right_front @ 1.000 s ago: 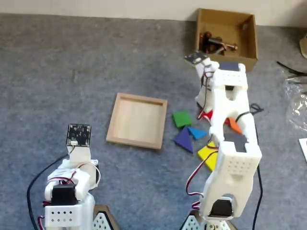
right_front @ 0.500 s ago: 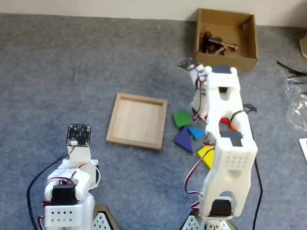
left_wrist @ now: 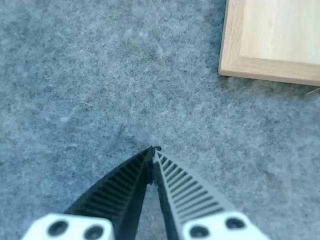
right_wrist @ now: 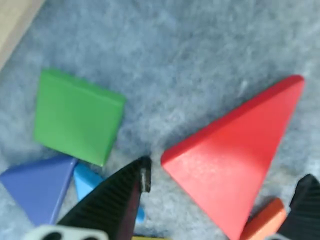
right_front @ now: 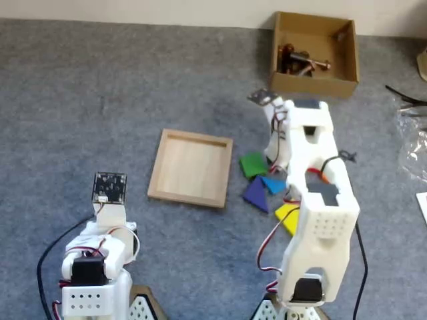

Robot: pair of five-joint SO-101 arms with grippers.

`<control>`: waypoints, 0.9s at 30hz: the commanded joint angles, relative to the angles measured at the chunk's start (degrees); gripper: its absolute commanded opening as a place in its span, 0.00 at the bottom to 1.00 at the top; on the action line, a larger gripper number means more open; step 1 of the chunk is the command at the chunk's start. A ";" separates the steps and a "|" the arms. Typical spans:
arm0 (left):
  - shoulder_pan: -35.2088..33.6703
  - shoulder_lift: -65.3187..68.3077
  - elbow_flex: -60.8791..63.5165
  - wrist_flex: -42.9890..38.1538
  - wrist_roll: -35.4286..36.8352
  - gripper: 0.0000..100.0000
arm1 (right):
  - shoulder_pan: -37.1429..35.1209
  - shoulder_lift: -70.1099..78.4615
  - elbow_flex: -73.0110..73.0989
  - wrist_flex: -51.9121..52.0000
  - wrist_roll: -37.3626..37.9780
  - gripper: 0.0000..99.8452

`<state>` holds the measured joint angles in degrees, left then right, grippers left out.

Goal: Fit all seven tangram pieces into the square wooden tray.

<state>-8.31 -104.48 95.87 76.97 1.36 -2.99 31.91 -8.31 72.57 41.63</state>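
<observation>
The square wooden tray (right_front: 191,168) lies flat on the grey carpet (right_front: 100,100) near the middle of the high view. The pieces that can be seen lie outside it on the carpet. The green square (right_front: 252,165) is just beside the tray at its 3 o'clock. The dark blue triangle (right_front: 256,193) is at the tray's 4 o'clock, with the light blue triangle (right_front: 273,183) touching it. The yellow triangle (right_front: 287,217) lies further toward 5 o'clock, partly under the right arm (right_front: 320,220).

The right gripper (right_wrist: 226,181) is spread wide over the red triangle (right_wrist: 235,160), one finger on each side of it. Whether either finger touches it cannot be told. An orange piece (right_wrist: 262,222) sits against the red triangle's corner.

The left gripper (left_wrist: 152,150) is closed with its tips together and holds nothing. It hangs over bare carpet, apart from the tray's corner (left_wrist: 272,40), at the tray's 7 o'clock.

A cardboard box (right_front: 313,85) holding small objects stands at the tray's 1 o'clock.
</observation>
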 commanded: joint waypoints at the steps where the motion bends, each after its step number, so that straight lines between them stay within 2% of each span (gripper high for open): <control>1: -0.84 -0.40 1.27 0.26 -0.53 0.01 | -0.48 -0.92 0.40 -3.56 -1.23 0.41; 4: -0.84 -0.40 1.27 0.26 -0.53 0.01 | -0.57 -1.01 0.13 -3.82 -1.49 0.41; 8: -0.84 -0.40 1.27 0.26 -0.53 0.01 | -0.57 -1.01 -0.04 -3.82 -5.80 0.41; 27: -0.84 -0.40 1.27 0.26 -0.53 0.01 | -1.27 -1.19 -0.22 -7.08 -10.11 0.41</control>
<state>-8.31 -104.48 95.87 76.97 1.36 -3.25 31.82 -7.96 69.05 32.57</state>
